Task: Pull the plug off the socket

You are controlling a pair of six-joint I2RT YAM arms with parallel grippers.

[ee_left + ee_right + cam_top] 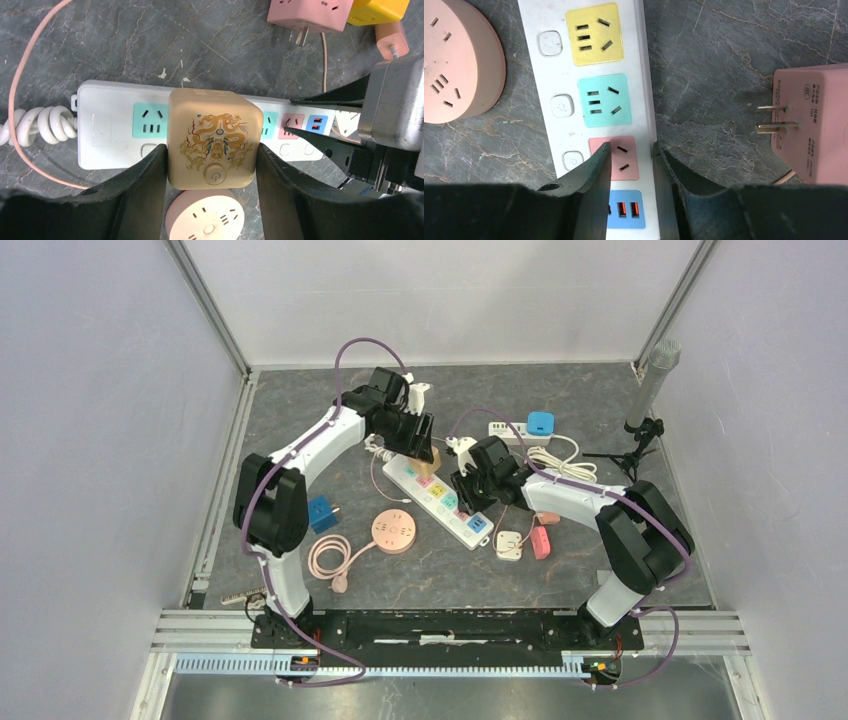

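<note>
A beige cube plug point(432, 455) with a dragon print is held above the white power strip point(447, 504) at its far end. My left gripper point(418, 443) is shut on it. In the left wrist view both black fingers point(150, 175) press the sides of the plug point(215, 137), which is lifted off the strip point(107, 132). My right gripper point(470, 495) rests on the strip's near part. In the right wrist view it point(631, 147) is narrowly open, one finger over the pink socket point(626, 162) and the other at the strip's point(549, 75) right edge, gripping the strip's edge.
A round pink socket point(393, 531) with a coiled cord lies left of the strip, and a blue cube point(320, 512) lies further left. Pink point(541, 540) and white point(509, 545) adapters lie right of the strip. A second strip point(505, 430) and a tripod point(640, 430) stand behind.
</note>
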